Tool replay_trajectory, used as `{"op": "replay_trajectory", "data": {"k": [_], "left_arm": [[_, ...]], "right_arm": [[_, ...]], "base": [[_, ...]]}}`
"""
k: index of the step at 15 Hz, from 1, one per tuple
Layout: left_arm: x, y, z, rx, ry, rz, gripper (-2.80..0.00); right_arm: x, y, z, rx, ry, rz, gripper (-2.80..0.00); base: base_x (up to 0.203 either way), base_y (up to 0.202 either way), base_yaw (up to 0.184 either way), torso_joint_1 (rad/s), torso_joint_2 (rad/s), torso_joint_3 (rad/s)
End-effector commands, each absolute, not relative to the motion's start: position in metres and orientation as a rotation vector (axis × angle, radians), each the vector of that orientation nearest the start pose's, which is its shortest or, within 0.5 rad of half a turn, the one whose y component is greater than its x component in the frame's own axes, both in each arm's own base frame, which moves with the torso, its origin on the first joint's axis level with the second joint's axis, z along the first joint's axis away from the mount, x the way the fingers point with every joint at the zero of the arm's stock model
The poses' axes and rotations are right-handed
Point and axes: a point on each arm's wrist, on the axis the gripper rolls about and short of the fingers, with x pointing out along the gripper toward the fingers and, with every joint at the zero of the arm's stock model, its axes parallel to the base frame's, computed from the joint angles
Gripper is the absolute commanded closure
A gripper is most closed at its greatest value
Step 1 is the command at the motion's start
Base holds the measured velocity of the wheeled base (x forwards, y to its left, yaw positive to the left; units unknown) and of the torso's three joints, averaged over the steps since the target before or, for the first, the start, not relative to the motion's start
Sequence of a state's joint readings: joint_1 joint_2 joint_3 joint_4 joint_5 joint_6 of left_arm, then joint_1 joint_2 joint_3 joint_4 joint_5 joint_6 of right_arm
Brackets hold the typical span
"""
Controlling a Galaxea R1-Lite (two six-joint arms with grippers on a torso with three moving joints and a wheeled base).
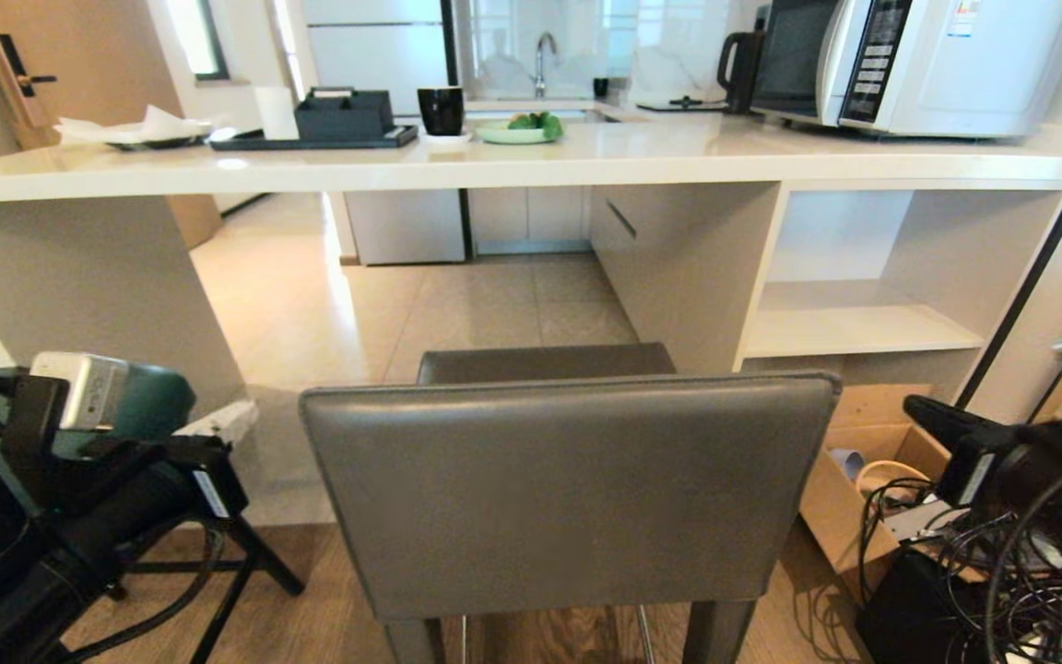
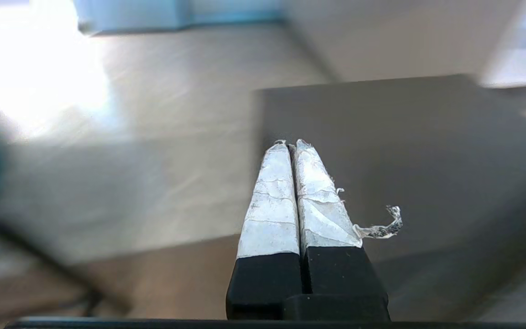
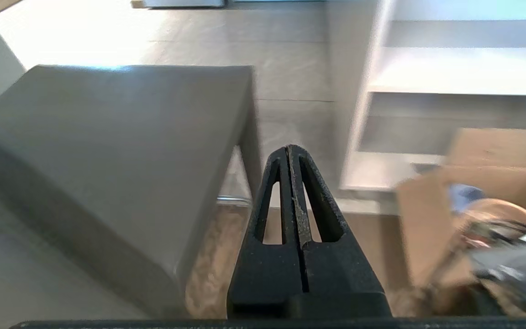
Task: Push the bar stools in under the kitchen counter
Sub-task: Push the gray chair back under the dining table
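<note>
The dark grey bar stool (image 1: 568, 489) stands in front of me, its back toward me and its seat (image 1: 545, 361) short of the kitchen counter (image 1: 531, 159). The teal bar stool (image 1: 148, 398) is at the left, partly hidden by my left arm. My left gripper (image 1: 222, 422) hovers left of the grey stool's back, shut and empty; in its wrist view the taped fingers (image 2: 290, 145) are pressed together before the grey stool (image 2: 404, 160). My right gripper (image 1: 926, 413), right of the stool, is also shut and empty (image 3: 290, 148), beside the grey stool (image 3: 121, 151).
The counter carries a microwave (image 1: 918, 55), a black cup (image 1: 441, 109), a green plate (image 1: 522, 129) and a dark tray (image 1: 310, 138). White open shelves (image 1: 863, 323) sit under its right end. A cardboard box (image 1: 863, 480) and tangled cables (image 1: 1001, 572) lie at the right on the floor.
</note>
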State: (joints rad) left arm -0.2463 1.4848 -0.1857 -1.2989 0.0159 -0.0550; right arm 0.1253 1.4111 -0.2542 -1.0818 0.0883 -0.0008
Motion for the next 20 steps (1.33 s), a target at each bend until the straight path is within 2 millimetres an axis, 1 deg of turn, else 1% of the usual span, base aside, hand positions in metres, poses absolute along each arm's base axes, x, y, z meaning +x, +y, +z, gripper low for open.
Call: {"op": "replay_trajectory", "data": {"k": [1, 3, 6, 9, 11, 13, 16, 18, 20], "left_arm": [[0.196, -0.063, 0.137, -0.047, 0.053, -0.295, 0.00], [0.196, -0.068, 0.137, -0.046, 0.049, -0.314, 0.00], [0.194, -0.070, 0.138, -0.046, 0.047, -0.323, 0.00], [0.192, -0.079, 0.138, -0.046, 0.045, -0.357, 0.00], [0.188, -0.089, 0.137, -0.043, 0.055, -0.386, 0.00], [0.189, -0.095, 0.133, -0.039, 0.073, -0.403, 0.00], [0.194, -0.101, 0.127, -0.033, 0.097, -0.415, 0.00], [0.193, -0.109, 0.119, -0.025, 0.134, -0.444, 0.00], [0.195, -0.118, 0.109, -0.032, 0.180, -0.435, 0.00]], "right_arm": [[0.220, 0.046, 0.124, -0.021, 0.127, 0.283, 0.00], [0.228, 0.057, 0.115, -0.061, 0.110, 0.308, 0.00], [0.239, 0.064, 0.104, -0.072, 0.076, 0.311, 0.00], [0.236, 0.076, 0.105, -0.080, 0.062, 0.346, 0.00], [0.230, 0.076, 0.112, -0.078, 0.041, 0.333, 0.00], [0.224, 0.076, 0.119, -0.075, 0.013, 0.336, 0.00], [0.221, 0.092, 0.117, -0.087, 0.013, 0.398, 0.00], [0.228, 0.102, 0.113, -0.091, 0.023, 0.392, 0.00], [0.239, 0.108, 0.107, -0.093, 0.031, 0.386, 0.00]], "base": [[0.000, 0.000, 0.000, 0.000, 0.00, 0.000], [0.000, 0.000, 0.000, 0.000, 0.00, 0.000], [0.000, 0.000, 0.000, 0.000, 0.00, 0.000], [0.000, 0.000, 0.000, 0.000, 0.00, 0.000], [0.000, 0.000, 0.000, 0.000, 0.00, 0.000], [0.000, 0.000, 0.000, 0.000, 0.00, 0.000], [0.000, 0.000, 0.000, 0.000, 0.00, 0.000], [0.000, 0.000, 0.000, 0.000, 0.00, 0.000], [0.000, 0.000, 0.000, 0.000, 0.00, 0.000]]}}
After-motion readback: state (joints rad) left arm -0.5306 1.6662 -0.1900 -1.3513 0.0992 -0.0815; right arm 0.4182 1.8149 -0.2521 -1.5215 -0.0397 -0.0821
